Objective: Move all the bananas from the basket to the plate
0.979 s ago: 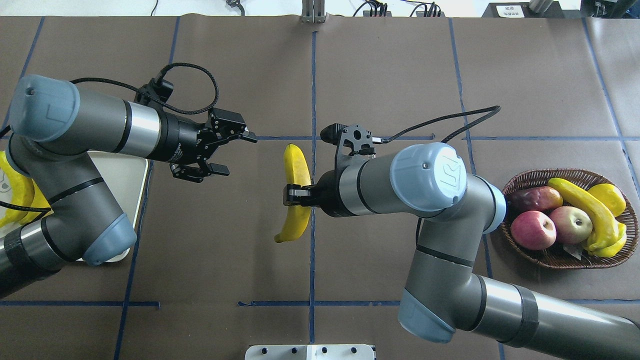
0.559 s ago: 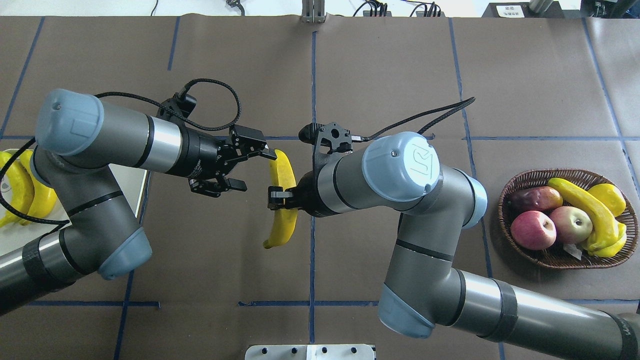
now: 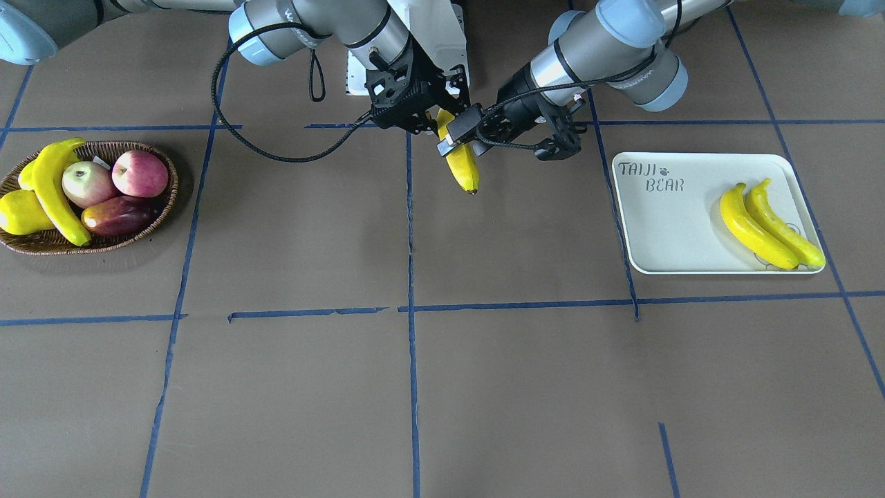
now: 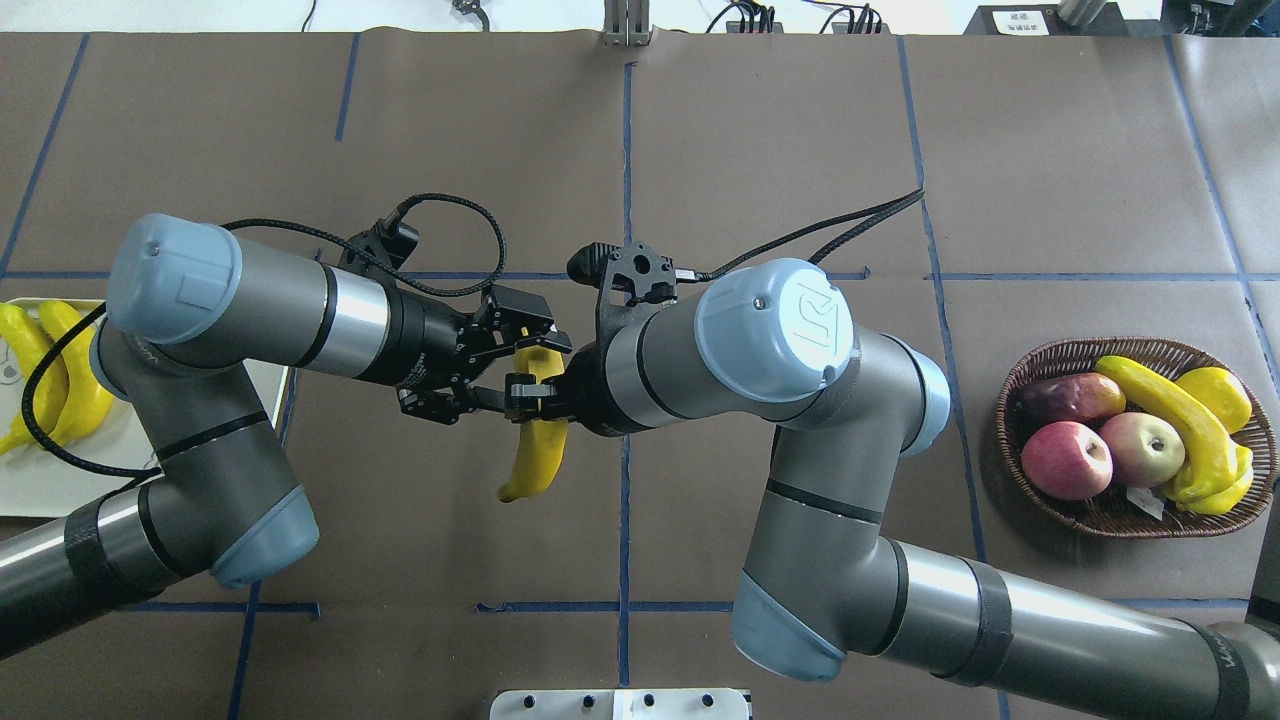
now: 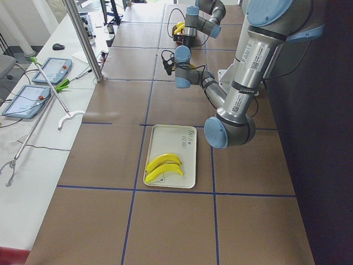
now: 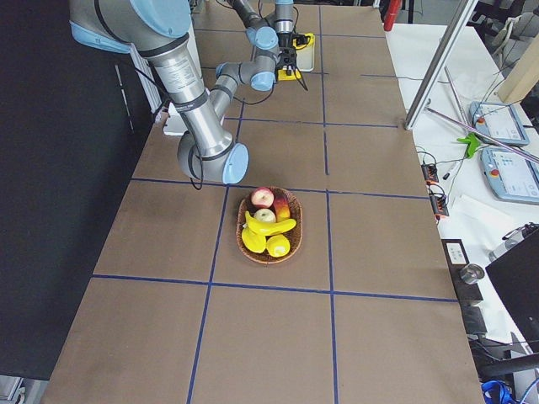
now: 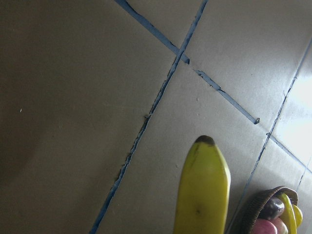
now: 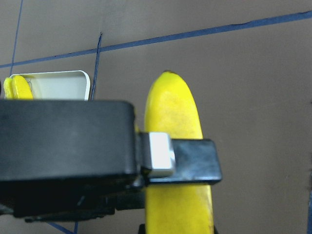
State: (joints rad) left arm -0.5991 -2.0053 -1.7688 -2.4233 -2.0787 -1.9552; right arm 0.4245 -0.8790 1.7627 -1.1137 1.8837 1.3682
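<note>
My right gripper (image 4: 538, 390) is shut on a banana (image 4: 532, 450) and holds it above the middle of the table, one tip hanging down. The right wrist view shows a finger (image 8: 183, 161) clamped across that banana (image 8: 170, 112). My left gripper (image 4: 505, 362) is open, its fingers on either side of the banana's upper part; I cannot tell whether they touch it. The banana's tip (image 7: 202, 190) shows in the left wrist view. Two bananas (image 3: 750, 228) lie on the white plate (image 3: 671, 228). One banana (image 4: 1165, 410) lies in the wicker basket (image 4: 1100, 518).
The basket also holds two apples (image 4: 1065, 460), a dark red fruit (image 4: 1070, 397) and short yellow pear-shaped fruits (image 4: 1215, 395). Black cables loop from both wrists. The white robot base (image 4: 620, 705) is at the table's near edge. Blue tape lines cross the brown table cover.
The right arm carried the banana leftward. The left arm swung right from the plate, and its open fingers now stand around the banana's upper part.
</note>
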